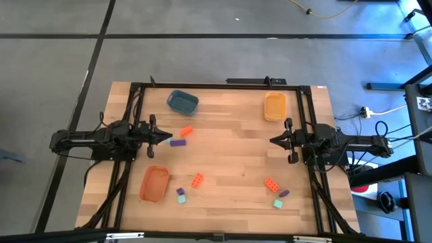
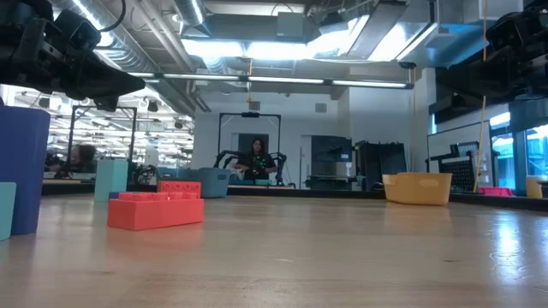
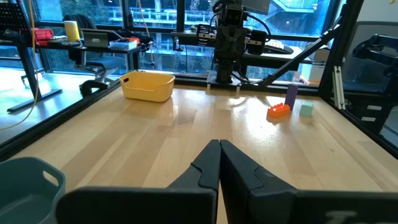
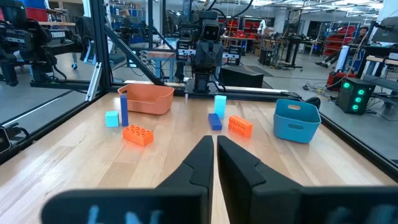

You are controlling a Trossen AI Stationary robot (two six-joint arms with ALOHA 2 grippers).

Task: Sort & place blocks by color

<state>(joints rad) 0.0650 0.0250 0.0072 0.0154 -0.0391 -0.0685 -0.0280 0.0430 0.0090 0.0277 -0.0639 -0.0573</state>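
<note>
Several tiny bricks lie scattered on the wooden table. An orange-red brick (image 1: 186, 131) and a purple brick (image 1: 177, 142) rest just beyond my left gripper (image 1: 169, 137). Near the front edge lie an orange-red brick (image 1: 197, 179), a purple brick (image 1: 180, 192) and a teal brick (image 1: 181, 199). To the right sit another orange-red brick (image 1: 271, 183), a purple brick (image 1: 284, 193) and a teal brick (image 1: 277, 203). My left gripper (image 3: 219, 146) and my right gripper (image 4: 214, 140) are both shut, hover at mid-table height and hold nothing. My right gripper (image 1: 273, 140) faces the left one across the table.
A dark blue bowl (image 1: 182, 101) stands at the far left, a yellow bowl (image 1: 275, 106) at the far right and an orange bowl (image 1: 154, 183) at the near left. Bare wood (image 1: 229, 145) lies between the grippers. Black frame rails (image 1: 216, 86) border the table.
</note>
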